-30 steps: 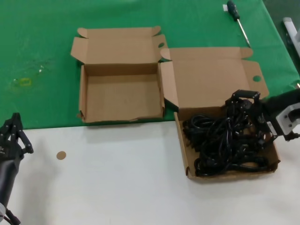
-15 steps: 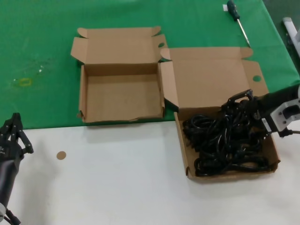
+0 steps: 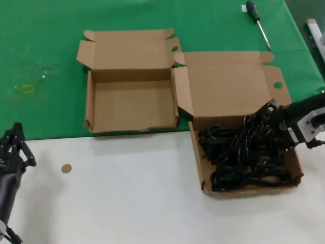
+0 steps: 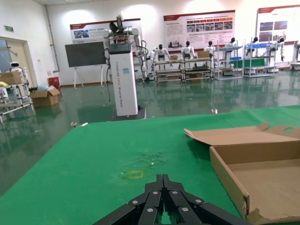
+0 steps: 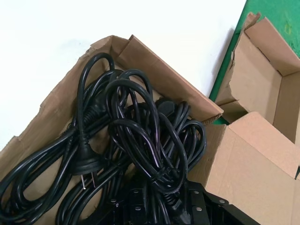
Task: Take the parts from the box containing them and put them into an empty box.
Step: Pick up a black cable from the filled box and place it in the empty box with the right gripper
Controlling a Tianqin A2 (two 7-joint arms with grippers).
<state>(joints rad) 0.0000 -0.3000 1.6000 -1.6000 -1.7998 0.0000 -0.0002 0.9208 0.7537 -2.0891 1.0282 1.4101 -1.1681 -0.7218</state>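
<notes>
The head camera looks forward and steeply down on the table (image 3: pixel 127 203), taking in both cardboard boxes from some way off. The left wrist camera sits low, facing level across the green cloth (image 4: pixel 93 164) toward a hall. The right wrist camera hangs close over the power cords (image 5: pixel 136 136), sharing both boxes with the head view.

From my seat I can read nothing for certain. The left wrist view shows wall posters (image 4: pixel 205 29) with red headers and a red-bordered board (image 4: pixel 90 31) in the hall behind the table, and a small green sign (image 4: pixel 10 28) above a doorway, but their lettering is too small to make out. The white column (image 4: pixel 124 77) carries dark vertical lettering I cannot decipher. The cardboard boxes (image 3: pixel 133 103) and the power cords (image 5: pixel 136 136) show no print or labels.
</notes>
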